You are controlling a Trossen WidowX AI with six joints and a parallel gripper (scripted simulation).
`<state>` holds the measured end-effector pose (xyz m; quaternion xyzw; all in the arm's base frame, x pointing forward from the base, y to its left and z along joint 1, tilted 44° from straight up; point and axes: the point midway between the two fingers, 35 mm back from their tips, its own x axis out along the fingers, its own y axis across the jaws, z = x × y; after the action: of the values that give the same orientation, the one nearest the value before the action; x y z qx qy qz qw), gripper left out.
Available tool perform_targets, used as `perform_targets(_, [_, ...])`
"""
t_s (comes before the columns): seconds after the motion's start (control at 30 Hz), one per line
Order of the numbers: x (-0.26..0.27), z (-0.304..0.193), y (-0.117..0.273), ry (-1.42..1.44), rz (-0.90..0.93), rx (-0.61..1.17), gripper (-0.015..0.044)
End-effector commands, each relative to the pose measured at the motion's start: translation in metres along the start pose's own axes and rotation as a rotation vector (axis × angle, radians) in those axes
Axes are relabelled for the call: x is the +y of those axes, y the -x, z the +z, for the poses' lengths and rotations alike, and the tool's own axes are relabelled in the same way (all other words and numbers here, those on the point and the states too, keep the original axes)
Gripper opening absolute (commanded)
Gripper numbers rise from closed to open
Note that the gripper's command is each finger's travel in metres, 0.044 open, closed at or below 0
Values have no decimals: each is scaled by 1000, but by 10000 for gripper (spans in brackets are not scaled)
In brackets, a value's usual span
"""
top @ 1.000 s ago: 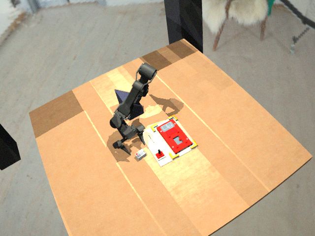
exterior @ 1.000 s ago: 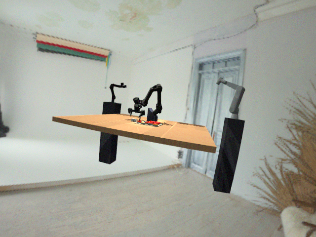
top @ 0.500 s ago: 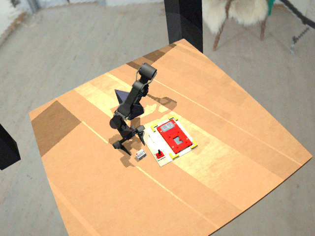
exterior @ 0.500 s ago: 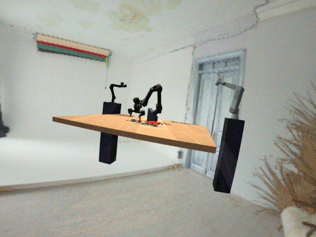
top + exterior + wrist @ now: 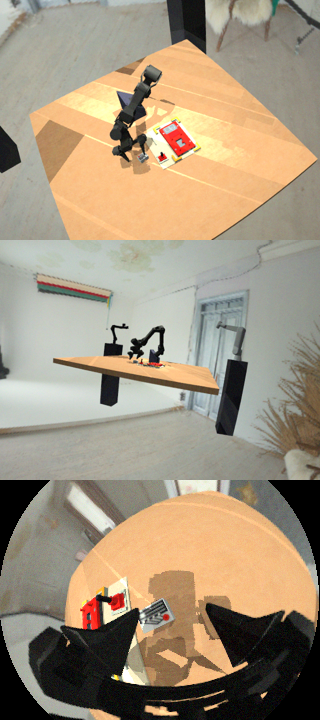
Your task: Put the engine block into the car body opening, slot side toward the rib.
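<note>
The gripper (image 5: 136, 157) (image 5: 134, 358) (image 5: 172, 608) is spread wide, holding nothing; the engine block (image 5: 142, 157) (image 5: 135, 361) (image 5: 157, 615) lies outside the car body (image 5: 170, 138) (image 5: 155, 364) (image 5: 91, 614).

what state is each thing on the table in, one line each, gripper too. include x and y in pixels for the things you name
black two-finger gripper (image 5: 136, 157) (image 5: 134, 358) (image 5: 172, 608): open, nothing between its fingers
grey engine block with red dot (image 5: 142, 157) (image 5: 135, 361) (image 5: 157, 616): on the table, outside the car body
flat red car body (image 5: 172, 137) (image 5: 155, 364) (image 5: 90, 617): lying on the pale board, opening unfilled
red piece with black knob (image 5: 162, 156) (image 5: 141, 362) (image 5: 117, 601): knob upright, on the board
</note>
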<state>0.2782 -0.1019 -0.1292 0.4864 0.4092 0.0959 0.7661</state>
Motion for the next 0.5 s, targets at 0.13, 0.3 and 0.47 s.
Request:
perform_targets(0.13, [-4,8,-5,-237,-82,101,440])
perform_targets(0.3, [-3,11,-6,-385,-143,163,440])
perform_targets(0.47, [1,13,-5,-528,-213,222,440])
